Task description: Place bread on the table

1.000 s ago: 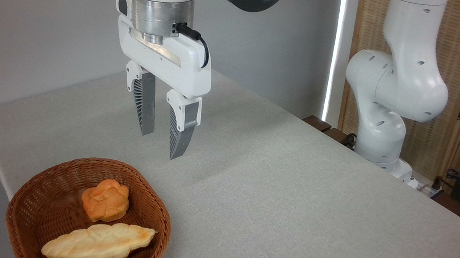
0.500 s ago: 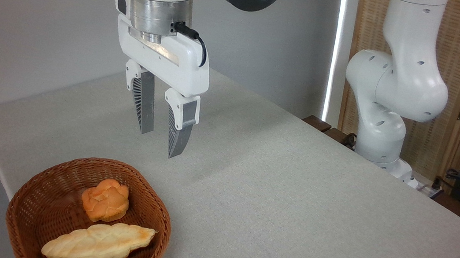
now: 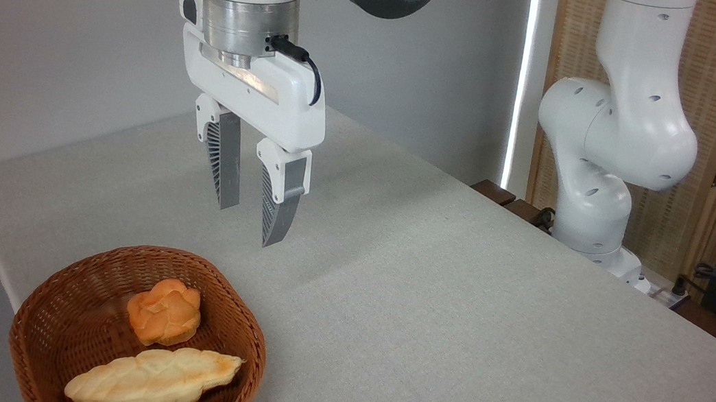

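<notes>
Camera count: two arms, one gripper (image 3: 248,222), one basket (image 3: 53,334), two baked pieces, one table (image 3: 454,310).
Arm pose: reaching in from the upper right, wrist pointing straight down, hovering above the cloth just beyond the basket.
Gripper: fingers (image 3: 227,166) parted, a clear gap between, nothing held.
Basket: brown wicker, at the near left table edge, holding both pieces.
Bread (image 3: 164,312): orange knotted roll, inside the basket toward its far side.
Braided loaf (image 3: 151,381): pale, long, lying in front of the roll, touching it.
</notes>
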### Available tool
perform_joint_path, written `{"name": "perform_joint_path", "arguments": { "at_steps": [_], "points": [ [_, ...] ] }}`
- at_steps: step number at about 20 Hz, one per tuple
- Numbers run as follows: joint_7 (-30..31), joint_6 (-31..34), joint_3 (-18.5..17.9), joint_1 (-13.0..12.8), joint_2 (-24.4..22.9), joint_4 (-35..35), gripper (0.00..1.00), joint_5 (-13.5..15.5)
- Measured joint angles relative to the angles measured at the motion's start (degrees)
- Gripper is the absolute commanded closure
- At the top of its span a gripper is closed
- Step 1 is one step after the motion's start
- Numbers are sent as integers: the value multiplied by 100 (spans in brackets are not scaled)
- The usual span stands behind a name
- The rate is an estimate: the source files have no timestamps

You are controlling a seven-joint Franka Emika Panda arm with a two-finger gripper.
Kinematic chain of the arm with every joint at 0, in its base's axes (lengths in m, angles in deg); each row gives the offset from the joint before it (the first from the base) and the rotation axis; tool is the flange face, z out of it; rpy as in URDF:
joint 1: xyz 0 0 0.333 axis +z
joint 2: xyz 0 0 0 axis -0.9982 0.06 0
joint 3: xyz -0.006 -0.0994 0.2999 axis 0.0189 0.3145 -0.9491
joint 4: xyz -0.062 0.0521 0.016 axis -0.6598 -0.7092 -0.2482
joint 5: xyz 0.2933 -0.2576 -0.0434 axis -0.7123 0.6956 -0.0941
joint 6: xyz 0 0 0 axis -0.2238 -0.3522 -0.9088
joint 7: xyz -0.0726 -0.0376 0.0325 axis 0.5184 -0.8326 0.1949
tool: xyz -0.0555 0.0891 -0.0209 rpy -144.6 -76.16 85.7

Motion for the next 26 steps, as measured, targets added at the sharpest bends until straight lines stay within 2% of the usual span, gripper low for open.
{"name": "perform_joint_path", "arguments": {
  "at_steps": [26],
  "points": [
    [0,1,8,-27,166,0,0,0]
  ]
}}
